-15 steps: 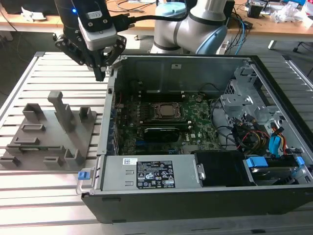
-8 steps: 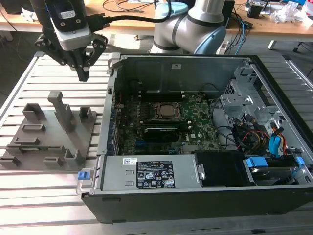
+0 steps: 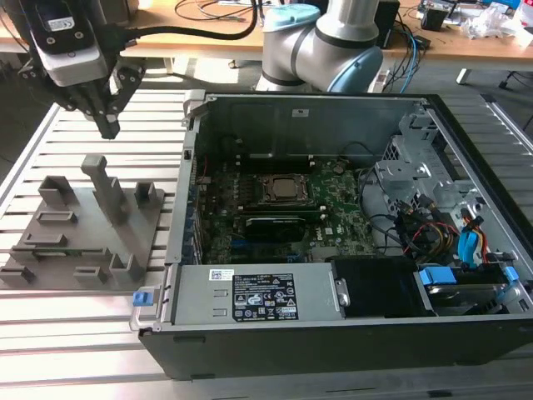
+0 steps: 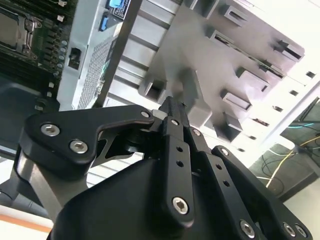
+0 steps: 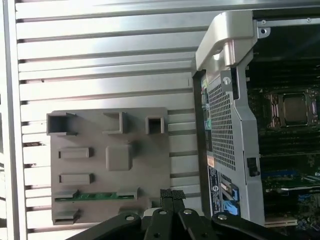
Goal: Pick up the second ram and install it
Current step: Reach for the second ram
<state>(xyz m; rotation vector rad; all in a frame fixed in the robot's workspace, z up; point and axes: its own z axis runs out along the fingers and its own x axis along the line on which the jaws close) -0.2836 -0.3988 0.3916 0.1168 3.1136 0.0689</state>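
The second ram stands on edge in a slot of the grey holder on the slatted tabletop, presumably so its top edge can be pinched. The hand hovers above the holder, fingers closed together, holding nothing.

Exterior view elevated; both wrist views share grey holder.
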